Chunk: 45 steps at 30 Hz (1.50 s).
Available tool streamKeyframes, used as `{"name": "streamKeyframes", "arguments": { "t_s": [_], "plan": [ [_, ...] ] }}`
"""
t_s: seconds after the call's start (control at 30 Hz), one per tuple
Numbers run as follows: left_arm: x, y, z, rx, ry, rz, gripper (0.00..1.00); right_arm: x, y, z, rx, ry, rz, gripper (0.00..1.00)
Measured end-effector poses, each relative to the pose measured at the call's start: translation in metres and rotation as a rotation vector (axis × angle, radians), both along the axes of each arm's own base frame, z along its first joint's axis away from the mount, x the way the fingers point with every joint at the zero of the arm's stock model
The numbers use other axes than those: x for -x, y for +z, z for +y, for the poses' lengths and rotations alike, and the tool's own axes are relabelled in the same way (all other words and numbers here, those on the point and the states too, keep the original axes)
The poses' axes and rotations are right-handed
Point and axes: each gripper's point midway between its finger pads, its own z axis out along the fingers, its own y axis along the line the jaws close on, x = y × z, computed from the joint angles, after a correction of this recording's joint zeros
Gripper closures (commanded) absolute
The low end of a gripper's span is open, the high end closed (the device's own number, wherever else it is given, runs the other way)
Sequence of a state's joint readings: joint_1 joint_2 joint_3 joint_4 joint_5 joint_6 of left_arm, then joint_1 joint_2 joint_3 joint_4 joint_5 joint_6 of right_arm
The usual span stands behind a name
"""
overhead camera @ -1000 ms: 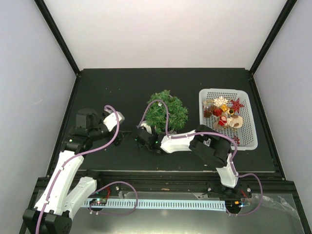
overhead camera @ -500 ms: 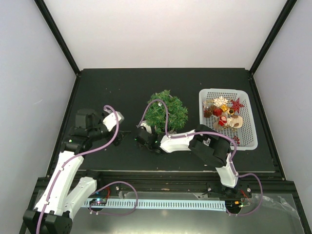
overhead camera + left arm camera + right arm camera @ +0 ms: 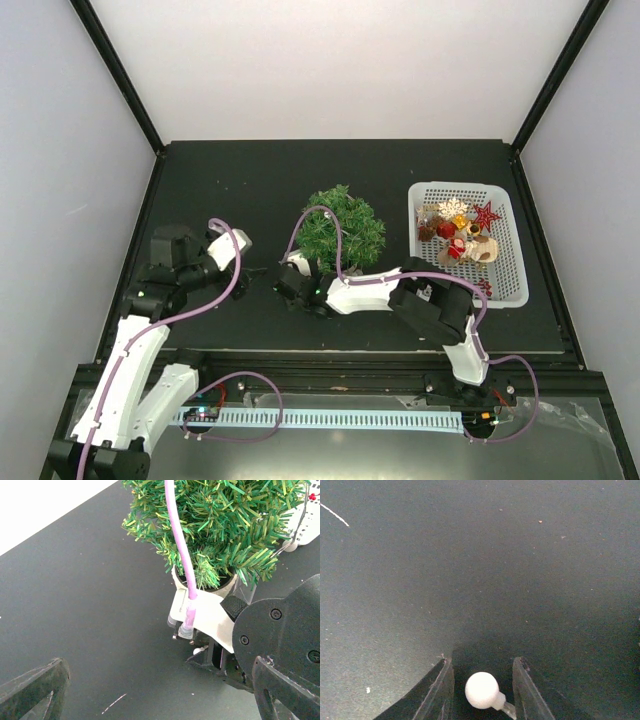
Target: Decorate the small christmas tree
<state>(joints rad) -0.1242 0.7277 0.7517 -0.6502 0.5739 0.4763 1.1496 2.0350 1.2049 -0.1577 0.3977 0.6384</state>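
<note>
The small christmas tree [image 3: 343, 228] stands mid-table in a white pot; it also fills the top of the left wrist view [image 3: 220, 525]. My right gripper [image 3: 284, 290] is low over the mat just left of and in front of the tree. It is open, with a small white ball ornament [image 3: 481, 690] between its fingers [image 3: 442, 685], a gap on each side. The ball shows as a pale speck in the left wrist view [image 3: 200, 650]. My left gripper [image 3: 257, 272] is open wide and empty, facing the right gripper from the left.
A white mesh basket [image 3: 508, 250] with red, gold and white ornaments stands right of the tree. The right arm's purple cable [image 3: 177, 540] hangs across the tree. Black posts and white walls ring the black mat [image 3: 230, 180].
My right gripper has slid slightly left along the mat. My left arm has drawn back a little to the left. The tree and basket have not moved.
</note>
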Motion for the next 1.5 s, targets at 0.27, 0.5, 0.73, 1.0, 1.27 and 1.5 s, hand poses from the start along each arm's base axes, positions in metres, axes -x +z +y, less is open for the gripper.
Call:
{"name": "streamKeyframes", "arguments": {
  "t_s": [0.27,0.5,0.73,1.0,1.27,1.5],
  "plan": [
    [0.0,0.002,0.002,0.001,0.007,-0.008,0.01,0.001,-0.001,-0.006,0.019,-0.008,0.006,0.79],
    [0.0,0.001,0.003,0.001,0.013,-0.005,0.01,0.004,0.001,-0.01,0.025,-0.006,0.012,0.82],
    [-0.002,0.002,0.006,0.001,0.03,-0.009,0.01,0.018,0.006,-0.024,0.092,0.025,0.042,0.82],
    [-0.01,0.007,0.018,-0.013,0.107,-0.037,0.01,0.045,0.081,0.001,0.048,0.13,-0.02,0.82],
    [-0.02,0.013,0.036,-0.023,0.209,-0.072,0.01,0.053,0.171,0.031,-0.099,0.197,-0.103,0.81],
    [-0.032,0.014,0.058,-0.036,0.325,-0.091,0.01,0.051,0.214,0.046,-0.131,0.247,-0.141,0.81]
  ]
}}
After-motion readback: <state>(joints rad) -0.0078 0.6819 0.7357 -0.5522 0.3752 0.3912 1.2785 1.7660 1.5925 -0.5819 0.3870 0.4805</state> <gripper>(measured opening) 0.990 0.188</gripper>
